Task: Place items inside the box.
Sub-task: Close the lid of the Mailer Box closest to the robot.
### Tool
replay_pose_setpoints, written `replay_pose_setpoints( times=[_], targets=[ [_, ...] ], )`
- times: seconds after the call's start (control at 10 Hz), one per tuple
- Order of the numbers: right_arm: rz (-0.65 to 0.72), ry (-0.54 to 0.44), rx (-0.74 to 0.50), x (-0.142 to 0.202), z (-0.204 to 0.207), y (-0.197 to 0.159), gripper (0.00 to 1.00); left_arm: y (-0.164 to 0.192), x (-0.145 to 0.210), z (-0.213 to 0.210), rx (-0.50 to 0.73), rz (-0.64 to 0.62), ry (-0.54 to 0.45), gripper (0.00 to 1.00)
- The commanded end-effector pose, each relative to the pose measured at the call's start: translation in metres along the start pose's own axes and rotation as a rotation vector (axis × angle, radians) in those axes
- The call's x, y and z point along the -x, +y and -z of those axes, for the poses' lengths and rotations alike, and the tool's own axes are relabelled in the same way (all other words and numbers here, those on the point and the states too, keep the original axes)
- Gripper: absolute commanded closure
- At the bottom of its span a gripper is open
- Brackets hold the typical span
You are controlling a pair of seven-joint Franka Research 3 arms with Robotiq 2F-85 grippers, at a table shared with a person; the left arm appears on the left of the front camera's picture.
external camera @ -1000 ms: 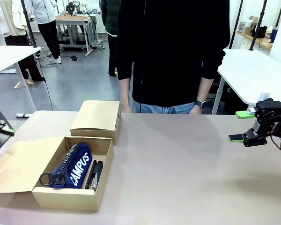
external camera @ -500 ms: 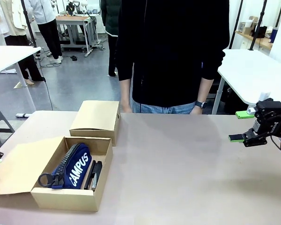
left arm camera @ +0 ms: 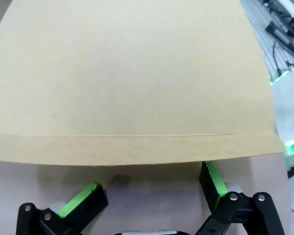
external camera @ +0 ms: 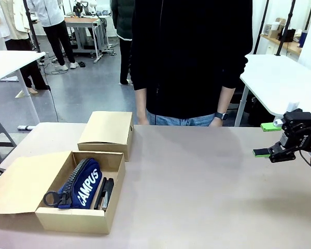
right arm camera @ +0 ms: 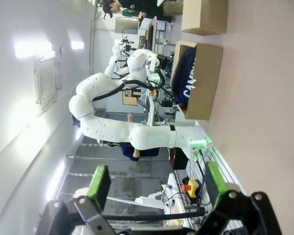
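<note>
The open cardboard box (external camera: 110, 167) sits at the table's near left, its flap (external camera: 18, 184) folded out to the left. Inside lies a navy pouch (external camera: 85, 185) lettered "CAMPUS", and a black stapler (external camera: 108, 193) rests along the box's right wall. My left gripper (left arm camera: 147, 192) is open and empty, its green pads low over the table just short of the flap (left arm camera: 132, 78). My right gripper (external camera: 266, 139) hovers open and empty above the table's far right. In the right wrist view my right gripper (right arm camera: 158, 183) looks across at the box (right arm camera: 206, 83) and pouch (right arm camera: 185, 68).
A second, closed cardboard box (external camera: 107, 132) stands just behind the open one. A person in black stands at the far edge, hands hanging at the table's rim. The wide middle and right of the table (external camera: 197, 187) is bare. A white table (external camera: 280, 78) stands beyond at the right.
My left gripper has drawn back down and out past the left edge of the front view. The right arm, the box and its contents have not moved.
</note>
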State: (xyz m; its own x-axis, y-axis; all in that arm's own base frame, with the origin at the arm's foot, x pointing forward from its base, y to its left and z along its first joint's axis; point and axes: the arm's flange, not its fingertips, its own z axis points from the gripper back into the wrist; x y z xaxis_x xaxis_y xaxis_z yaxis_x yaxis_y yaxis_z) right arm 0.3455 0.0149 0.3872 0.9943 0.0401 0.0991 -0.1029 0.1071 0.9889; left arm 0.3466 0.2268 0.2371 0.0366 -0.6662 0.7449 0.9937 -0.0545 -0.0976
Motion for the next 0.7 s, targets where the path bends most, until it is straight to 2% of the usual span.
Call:
replay_pose_setpoints(
  times=[0.0,0.2,0.6],
  targets=[
    [0.02,-0.017,0.006,-0.001,0.001,0.005,0.0,-0.008,0.038,0.02,-0.016,0.072,-0.06,0.0],
    [0.02,-0.017,0.006,-0.001,0.001,0.005,0.0,-0.014,0.016,0.034,0.057,0.13,-0.193,0.0],
    [0.02,-0.017,0.006,-0.001,0.001,0.005,0.0,-0.01,-0.01,0.046,0.022,0.188,-0.335,0.0]
  ],
)
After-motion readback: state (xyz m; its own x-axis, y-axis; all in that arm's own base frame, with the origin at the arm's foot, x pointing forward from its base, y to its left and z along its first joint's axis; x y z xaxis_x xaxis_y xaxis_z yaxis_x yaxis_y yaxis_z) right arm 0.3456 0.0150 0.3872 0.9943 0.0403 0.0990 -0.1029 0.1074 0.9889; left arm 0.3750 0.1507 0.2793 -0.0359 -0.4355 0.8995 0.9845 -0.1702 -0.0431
